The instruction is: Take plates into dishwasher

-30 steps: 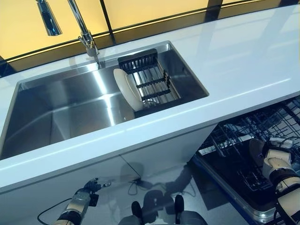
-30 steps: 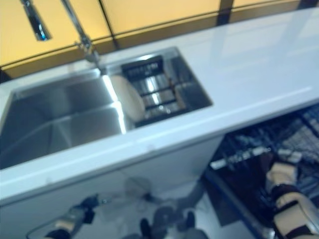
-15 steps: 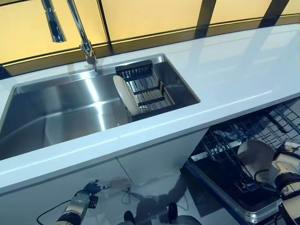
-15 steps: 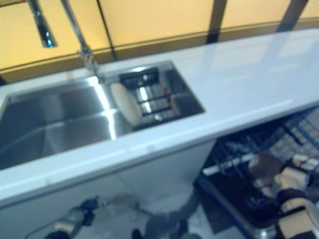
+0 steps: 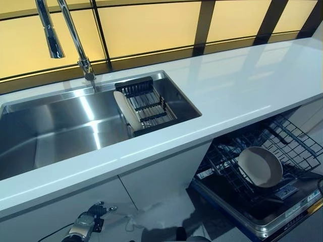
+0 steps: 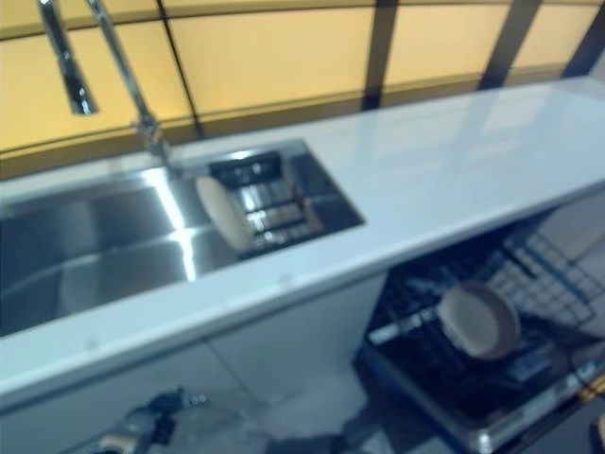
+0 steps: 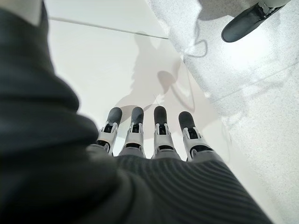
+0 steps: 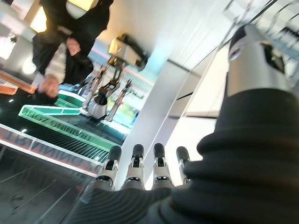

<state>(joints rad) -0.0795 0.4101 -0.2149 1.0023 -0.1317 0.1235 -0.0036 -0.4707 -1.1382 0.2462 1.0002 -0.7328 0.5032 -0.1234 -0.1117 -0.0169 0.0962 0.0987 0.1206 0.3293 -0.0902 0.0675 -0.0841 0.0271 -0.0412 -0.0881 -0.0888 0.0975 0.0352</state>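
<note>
A pale round plate [image 5: 260, 166] leans upright in the wire lower rack [image 5: 295, 143] of the open dishwasher, below the counter at the right, with no hand on it. Another white plate [image 5: 126, 109] stands on edge in the dish rack [image 5: 146, 103] at the right end of the sink. My left hand [image 5: 92, 214] hangs low in front of the white cabinet; the left wrist view shows its fingers [image 7: 160, 133] straight and holding nothing. Only the right wrist view shows my right hand [image 8: 138, 170], whose straight fingers point away into the room with nothing in them.
A steel sink [image 5: 50, 126] with a tall faucet [image 5: 70, 30] is set in the long white countertop [image 5: 242, 85]. The dishwasher's door edge [image 5: 262, 229] juts out at floor level. A person [image 8: 70, 32] stands at a distance in the right wrist view.
My right hand has let go of the plate, which now stands alone in the dishwasher rack, and has left the eye views. The camera has shifted. The left hand stays put.
</note>
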